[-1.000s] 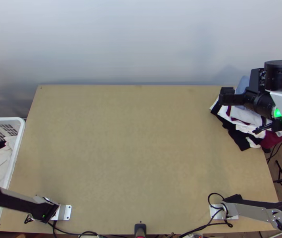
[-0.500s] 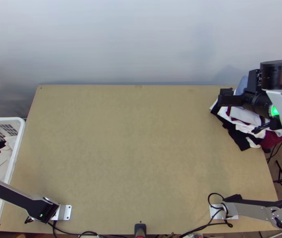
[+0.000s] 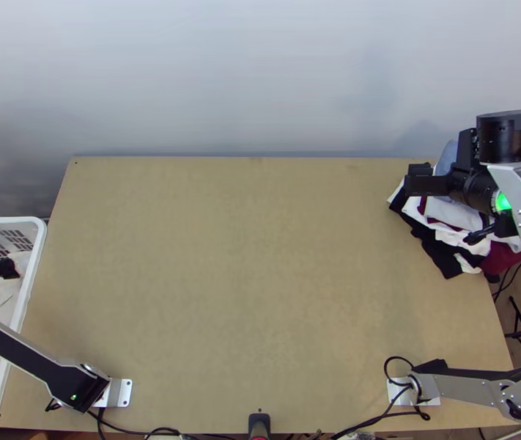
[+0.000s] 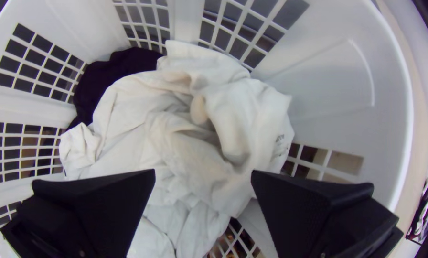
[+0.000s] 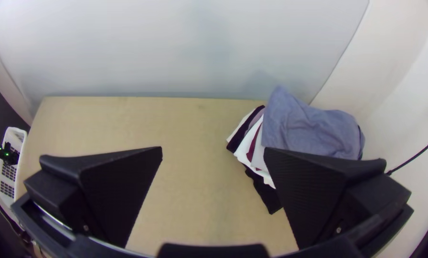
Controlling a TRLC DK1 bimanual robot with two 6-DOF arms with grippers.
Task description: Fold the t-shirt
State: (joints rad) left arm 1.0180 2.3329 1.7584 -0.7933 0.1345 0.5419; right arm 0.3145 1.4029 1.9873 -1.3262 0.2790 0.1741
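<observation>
Currently poised over the white laundry basket (image 3: 38, 264) with the left gripper (image 3: 5, 269), at the left side of the table (image 3: 245, 293). Spread wide there, seen from the left wrist, with flat black fingers (image 4: 104, 203) well apart and gripping no cloth between them. Looking down past the fingertips, straight onto white cloth (image 4: 176, 136), bunched and creased in the basket, with small dark print near one edge. Probably to be taken as the t-shirt, though hard to separate from the other pale fabric beneath and around it. Impossible to tell from this angle whether touching the cloth with either finger. Tucked beside the white heap, against the basket wall, a dark cloth (image 4: 104, 81), bunched too. Across the table, held slanting down at the far right corner with the right gripper (image 3: 420, 177), near the edge of a pile of clothes (image 3: 443, 242) and partly over it in the top view. Opened wide as well, by the right wrist view, with a broad gap between the black pads (image 5: 331, 191) and no garment caught in it. Lying on top of the pile, a blue-grey cloth (image 5: 314, 129), loosely folded and rumpled, above white, maroon and black layers.
</observation>
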